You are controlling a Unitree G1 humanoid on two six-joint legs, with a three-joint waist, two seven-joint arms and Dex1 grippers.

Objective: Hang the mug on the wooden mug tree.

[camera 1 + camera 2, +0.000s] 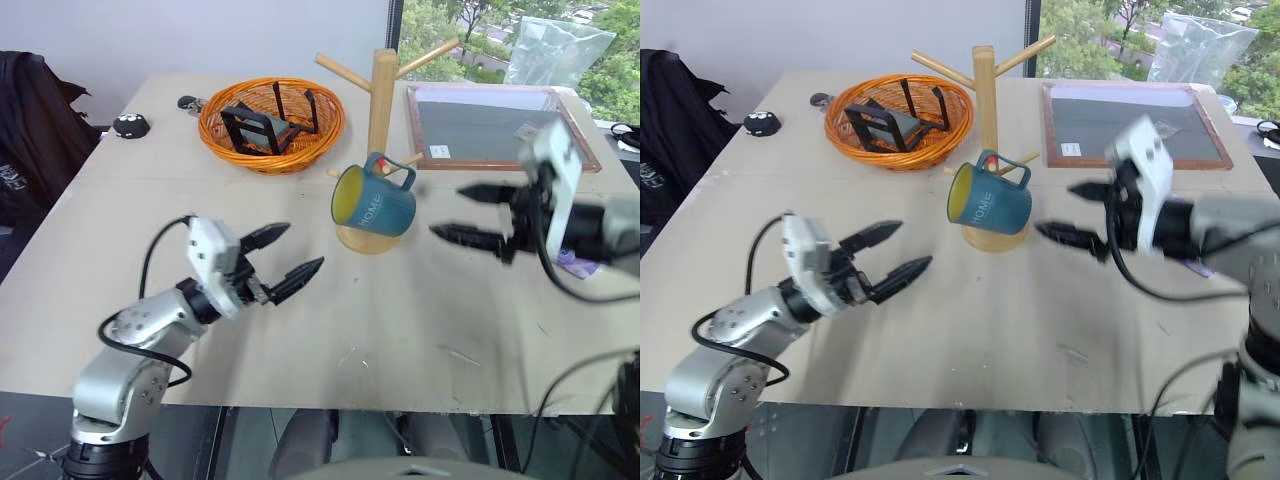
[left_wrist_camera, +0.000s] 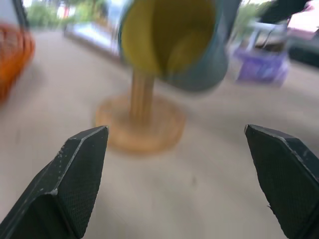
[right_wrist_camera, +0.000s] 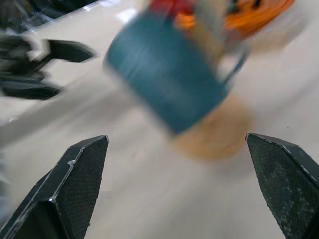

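The mug hangs by its handle from a low peg of the mug tree, tilted so its yellow inside faces the robot's left and its lettered side faces the camera. It hangs above the tree's round base, near the middle of the table.

The right tool is just to the right of the mug, apart from it, with its two fingers spread and nothing between them. The left tool is lower left of the mug, nearer the table's front edge, pointing toward the tree; its fingers are also spread and hold nothing. In the left wrist view the mug's yellow mouth and the tree's post and base lie ahead between the open fingers.

Behind and left of the tree sits an orange basket holding black objects. A framed board lies behind and to the right. A small black object rests near the table's far left edge.
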